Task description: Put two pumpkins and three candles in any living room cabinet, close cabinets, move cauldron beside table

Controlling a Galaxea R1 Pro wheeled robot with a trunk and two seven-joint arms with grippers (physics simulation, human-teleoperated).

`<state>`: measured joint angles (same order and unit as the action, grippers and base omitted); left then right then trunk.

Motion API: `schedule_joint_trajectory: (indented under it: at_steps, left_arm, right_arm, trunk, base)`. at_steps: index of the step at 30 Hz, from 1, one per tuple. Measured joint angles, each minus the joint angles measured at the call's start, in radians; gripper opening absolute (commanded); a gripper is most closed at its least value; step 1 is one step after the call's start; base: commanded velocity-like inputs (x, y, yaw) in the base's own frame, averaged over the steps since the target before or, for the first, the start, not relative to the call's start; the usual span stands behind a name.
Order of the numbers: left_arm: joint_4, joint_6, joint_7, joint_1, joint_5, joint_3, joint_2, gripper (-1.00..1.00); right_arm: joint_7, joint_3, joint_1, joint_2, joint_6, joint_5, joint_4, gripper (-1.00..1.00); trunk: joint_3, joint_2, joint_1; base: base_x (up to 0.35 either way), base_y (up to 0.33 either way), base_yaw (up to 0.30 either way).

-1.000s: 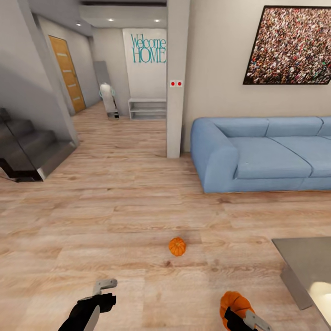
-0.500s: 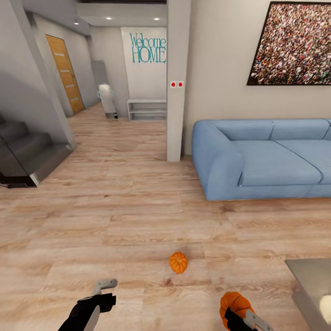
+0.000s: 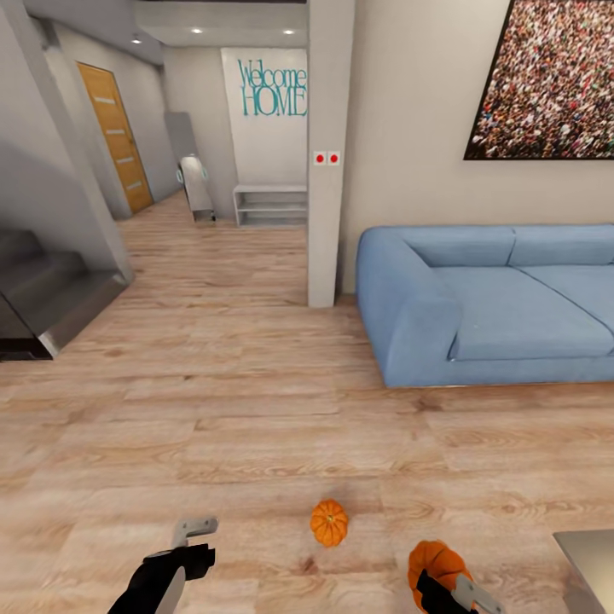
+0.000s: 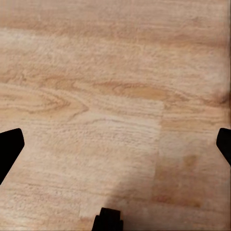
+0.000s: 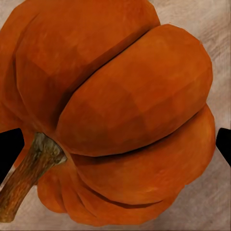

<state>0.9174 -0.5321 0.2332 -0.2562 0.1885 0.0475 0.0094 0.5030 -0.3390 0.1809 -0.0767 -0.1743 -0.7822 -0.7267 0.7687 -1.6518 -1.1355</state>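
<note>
Right gripper [image 3: 445, 587] clamped on one pumpkin [image 5: 115, 115]; the wrist view shows the ribbed orange body between the two dark fingertips, stem [image 5: 29, 173] off to one side.

Left gripper [image 3: 189, 537] carries nothing, fingers spread apart over bare wood floor [image 4: 115, 96].

Second pumpkin [image 3: 329, 522] sits loose on the floor, ahead of and between the two grippers, well apart from the blue sofa [image 3: 486, 298]. A corner of the low table [image 3: 588, 554] shows at the lower right edge of the head view. No cabinet, candles or cauldron in sight.

Risks, as judged:
- Grip is on a rounded, ribbed surface; a jolt while driving could let the held pumpkin slip out.
- The loose pumpkin lies close ahead of the base; rolling forward could knock it away.
- A top-down grab by the left gripper may glance off and send it rolling.
</note>
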Motion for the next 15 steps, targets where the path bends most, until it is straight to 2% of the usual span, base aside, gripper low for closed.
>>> schedule_joint_trajectory:
  at_steps: [15]
  left_arm:
    - [0.0, 0.0, 0.0, 0.0, 0.0, 0.0, 0.0, 1.0]
  right_arm:
    - [0.0, 0.0, 0.0, 0.0, 0.001, 0.0, 0.0, -1.0]
  trunk:
    - [0.0, 0.0, 0.0]
  base:
    - [0.292, -0.199, 0.0]
